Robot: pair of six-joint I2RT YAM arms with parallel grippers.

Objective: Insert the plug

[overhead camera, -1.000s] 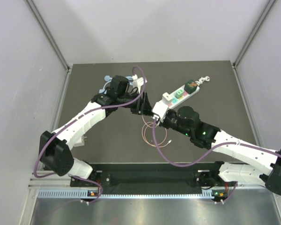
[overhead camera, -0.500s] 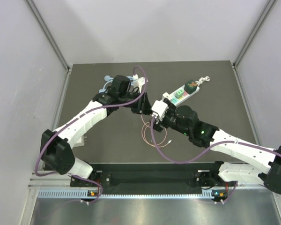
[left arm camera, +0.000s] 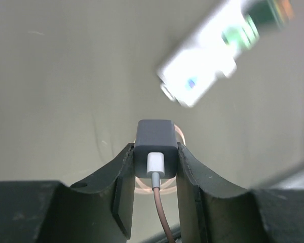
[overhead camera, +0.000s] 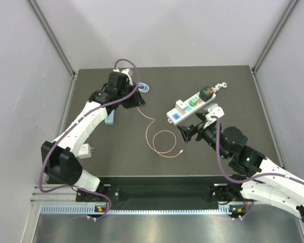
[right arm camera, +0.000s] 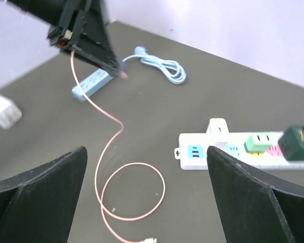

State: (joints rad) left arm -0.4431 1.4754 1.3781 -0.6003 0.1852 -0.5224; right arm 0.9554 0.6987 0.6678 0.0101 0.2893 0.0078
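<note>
My left gripper (overhead camera: pixel 135 99) is at the back left of the mat, raised, shut on the plug (left arm camera: pixel 154 134), a grey charger block. A white connector (left arm camera: pixel 156 164) sits in the block, and its pink cable (overhead camera: pixel 159 139) trails down into a loop on the mat. The white power strip (overhead camera: pixel 190 106) lies diagonally at centre right, blurred in the left wrist view (left arm camera: pixel 207 66). My right gripper (overhead camera: pixel 190 132) hovers open just near of the strip's left end, nothing between its fingers (right arm camera: pixel 45 187). In the right wrist view the strip (right arm camera: pixel 233 147) lies ahead to the right.
A green adapter (overhead camera: pixel 206 92) and a white cube (overhead camera: pixel 180 105) sit in the strip. A pale blue power strip (overhead camera: pixel 110 119) and its coiled cord (overhead camera: pixel 144 87) lie at the back left. A white adapter (overhead camera: pixel 85 150) rests by the left edge. Grey walls surround the mat.
My left arm has drawn back to the left with the plug, away from the strip, trailing the cable. My right gripper has opened and withdrawn to the right.
</note>
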